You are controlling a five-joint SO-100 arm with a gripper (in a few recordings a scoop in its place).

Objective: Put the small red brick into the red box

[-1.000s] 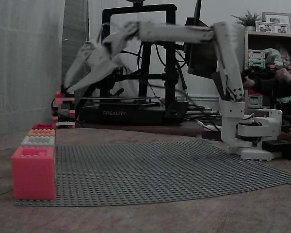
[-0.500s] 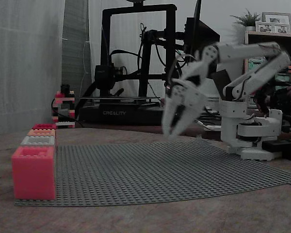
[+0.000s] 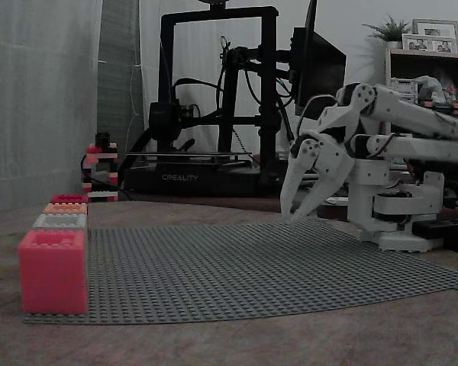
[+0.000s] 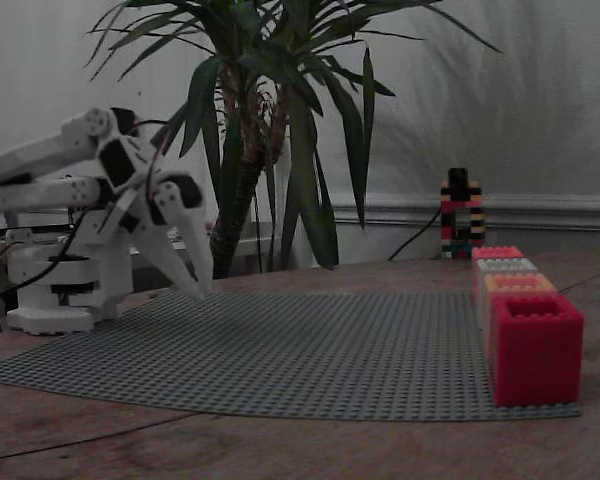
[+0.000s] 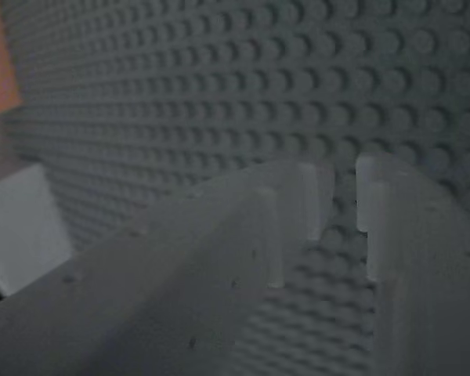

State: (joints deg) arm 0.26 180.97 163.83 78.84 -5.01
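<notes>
my gripper (image 3: 296, 215) hangs nose-down just above the near edge of the grey studded mat (image 3: 252, 259), tucked in close to the arm's own base. in the wrist view the gripper (image 5: 343, 196) has its fingers a little apart, with only mat studs in the gap, so i read it as released and carrying nothing.

the red box (image 3: 69, 198) sits at the far end of the row of boxes on the mat's left edge in a fixed view. from the other side the red box (image 4: 535, 345) is the nearest one, well apart from the gripper (image 4: 192, 285). i cannot tell where the small red brick is. it is too tiny to pick out in this dim light, and the box's inside is hidden from these low angles.

the main risk is that i move without knowing where the brick is. i could sweep the fingers across the mat and knock the brick away, or pinch at bare studs. the tips are so close to the mat that any drop could jam them against the studs. in this gloom i could also mistake the pink box (image 3: 52, 271) or the orange box (image 3: 65, 207) for the right one.
</notes>
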